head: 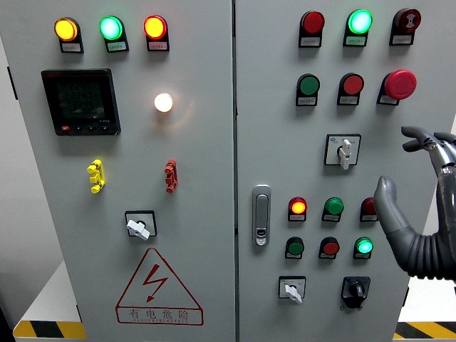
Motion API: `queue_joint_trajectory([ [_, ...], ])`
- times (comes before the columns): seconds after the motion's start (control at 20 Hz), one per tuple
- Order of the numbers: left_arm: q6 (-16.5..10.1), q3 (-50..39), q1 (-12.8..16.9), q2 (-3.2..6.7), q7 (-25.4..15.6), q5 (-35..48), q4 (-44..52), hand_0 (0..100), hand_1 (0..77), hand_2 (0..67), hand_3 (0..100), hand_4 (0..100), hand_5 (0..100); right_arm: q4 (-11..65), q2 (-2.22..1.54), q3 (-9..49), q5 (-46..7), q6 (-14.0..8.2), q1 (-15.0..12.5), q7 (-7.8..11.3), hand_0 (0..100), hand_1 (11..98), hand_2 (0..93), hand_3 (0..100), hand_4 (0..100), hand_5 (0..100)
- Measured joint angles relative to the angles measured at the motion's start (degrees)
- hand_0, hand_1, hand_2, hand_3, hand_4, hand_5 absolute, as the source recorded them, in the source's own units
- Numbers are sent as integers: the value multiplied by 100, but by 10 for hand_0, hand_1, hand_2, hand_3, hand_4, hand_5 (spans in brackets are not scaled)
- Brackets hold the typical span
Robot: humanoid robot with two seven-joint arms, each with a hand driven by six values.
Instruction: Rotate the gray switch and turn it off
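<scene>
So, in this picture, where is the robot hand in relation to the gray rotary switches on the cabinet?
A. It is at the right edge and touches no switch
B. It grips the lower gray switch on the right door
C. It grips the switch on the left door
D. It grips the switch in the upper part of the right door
A: the right robot hand hovers at the picture's right edge, fingers spread, apart from the nearest gray switch.

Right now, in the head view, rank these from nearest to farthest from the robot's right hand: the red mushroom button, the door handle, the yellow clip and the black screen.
From the right hand:
1. Red mushroom button, upper right, just above the hand.
2. Door handle, middle of the cabinet.
3. Yellow clip, left door.
4. Black screen, upper left.
</scene>
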Motion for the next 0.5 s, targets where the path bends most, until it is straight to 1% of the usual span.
queue_joint_trajectory([
  [0.05, 0, 0, 0, 0, 0, -1, 0, 0, 0, 129, 183, 94, 120, 3, 0, 11, -61, -109, -16, 162, 667, 435, 234, 330, 166, 261],
  [0.1, 0, 0, 0, 0, 0, -1, 0, 0, 0, 129, 183, 94, 120, 4, 0, 24, -97, -191, -44, 263, 665, 441, 235, 332, 170, 260],
  [0.3, 0, 0, 0, 0, 0, -1, 0, 0, 0, 129, 183, 94, 120, 5, -13, 48, -149, -439, -246, 446, 664, 450, 243, 349, 185, 274],
  [0.5, 0, 0, 0, 0, -3, 0, 0, 0, 0, 129, 183, 94, 120, 5, -17, 111, -273, -496, -483, 669, 660, 454, 243, 343, 176, 266],
])
